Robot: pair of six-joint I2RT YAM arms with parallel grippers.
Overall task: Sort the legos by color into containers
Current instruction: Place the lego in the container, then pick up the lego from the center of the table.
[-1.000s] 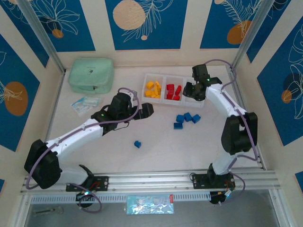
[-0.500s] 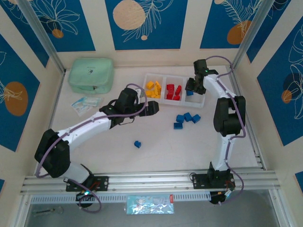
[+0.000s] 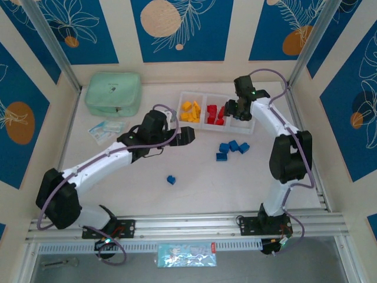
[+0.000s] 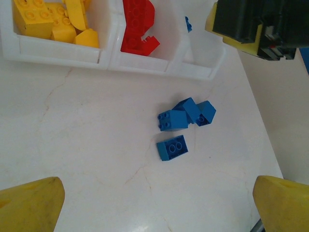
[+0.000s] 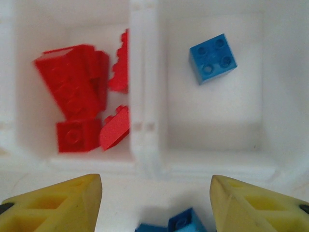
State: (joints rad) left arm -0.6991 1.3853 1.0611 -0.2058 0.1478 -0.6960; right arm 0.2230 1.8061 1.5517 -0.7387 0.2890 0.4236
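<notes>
The white tray [image 3: 203, 96] holds yellow legos [image 3: 189, 111] in its left compartment and red legos [image 3: 215, 113] in the middle one. My right gripper [image 3: 235, 109] hovers over the tray's right end, open and empty [image 5: 154, 203]. Below it, red legos [image 5: 77, 96] lie left of the divider [image 5: 142, 96] and one blue lego [image 5: 213, 58] lies in the right compartment. Four blue legos [image 3: 232, 147] sit on the table in front of the tray. My left gripper [image 3: 187, 135] is open above the table [image 4: 157, 208], with those blue legos [image 4: 186, 113] ahead of it.
A single blue brick [image 3: 171, 180] lies near the table's middle. A mint-green pouch [image 3: 113, 93] stands at the back left, with a small packet [image 3: 107, 130] in front of it. Metal frame posts rise at both back corners.
The right gripper has opened and shifted slightly left over the tray. The left gripper edged a little to the right toward the blue bricks.
</notes>
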